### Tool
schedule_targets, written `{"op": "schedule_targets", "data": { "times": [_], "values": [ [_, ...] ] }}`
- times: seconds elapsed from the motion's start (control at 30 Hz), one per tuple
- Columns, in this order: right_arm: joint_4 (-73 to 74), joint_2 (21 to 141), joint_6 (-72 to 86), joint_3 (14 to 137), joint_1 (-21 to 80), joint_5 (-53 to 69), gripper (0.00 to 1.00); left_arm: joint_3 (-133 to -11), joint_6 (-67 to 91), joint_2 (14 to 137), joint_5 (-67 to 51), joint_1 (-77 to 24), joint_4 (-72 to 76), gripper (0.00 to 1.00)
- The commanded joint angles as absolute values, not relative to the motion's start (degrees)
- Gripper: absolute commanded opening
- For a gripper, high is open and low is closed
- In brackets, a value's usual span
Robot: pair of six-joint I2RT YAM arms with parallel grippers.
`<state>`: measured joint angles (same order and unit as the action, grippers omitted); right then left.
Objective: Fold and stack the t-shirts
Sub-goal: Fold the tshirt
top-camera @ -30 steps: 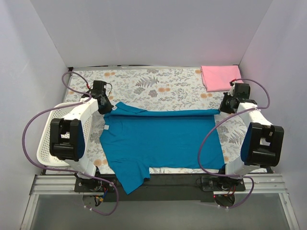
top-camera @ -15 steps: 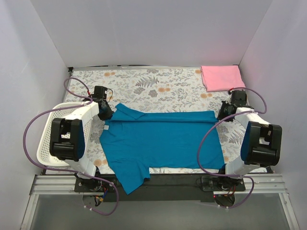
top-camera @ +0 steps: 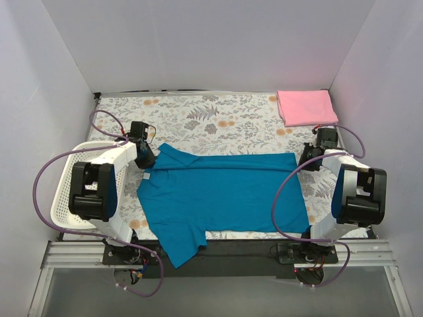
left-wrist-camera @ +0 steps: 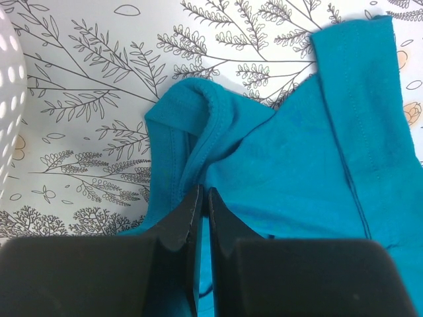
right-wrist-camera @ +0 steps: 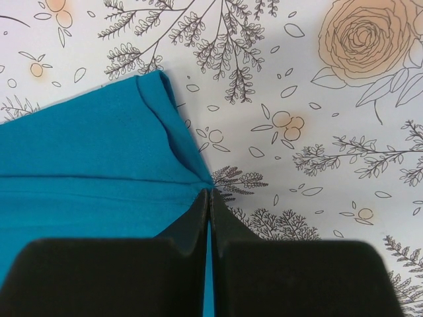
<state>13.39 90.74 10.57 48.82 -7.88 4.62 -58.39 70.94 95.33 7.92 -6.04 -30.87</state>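
fold, early | left gripper (left-wrist-camera: 200, 195) and right gripper (right-wrist-camera: 205, 195) both pinched tight on teal t-shirt (top-camera: 225, 191), mid-table, at collar and hem corner | I see far edge dragged slightly toward bases over last second | pink t-shirt (top-camera: 306, 107) lies far-right.

Teal t-shirt (top-camera: 225, 195) lies spread across mid tabletop (top-camera: 218, 113), neck to the L, hem to the R, its far long edge folded over in a narrow band. Small white label (top-camera: 147, 176) sits by the collar. One short sleeve (top-camera: 180, 243) hangs off the near edge, L side. Pink t-shirt (top-camera: 307, 107) is folded at the far R corner, well apart.
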Motion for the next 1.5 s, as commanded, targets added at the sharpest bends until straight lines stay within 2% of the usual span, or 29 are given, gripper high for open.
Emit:
{"op": "schedule_targets", "data": {
  "times": [0.0, 0.77, 1.17, 1.47],
  "values": [
    [12.0, 88.7, 10.8, 48.9, -8.3, 5.2, 0.02, -59.4, 70.9, 93.2, 9.3, -5.4, -30.3, 0.00],
    [11.9, 86.0, 12.6, 45.2, -8.3, 7.2, 0.01, -59.0, 72.2, 91.9, 10.7, -5.4, -29.8, 0.00],
    [13.5, 86.4, 12.5, 52.6, -8.3, 7.1, 0.01, -68.2, 71.5, 91.1, 12.2, -5.4, -33.7, 0.00],
    [13.5, 85.3, 12.3, 48.3, -8.3, 6.5, 0.01, -62.3, 72.9, 90.1, 14.6, -5.4, -33.5, 0.00]
  ]
}}
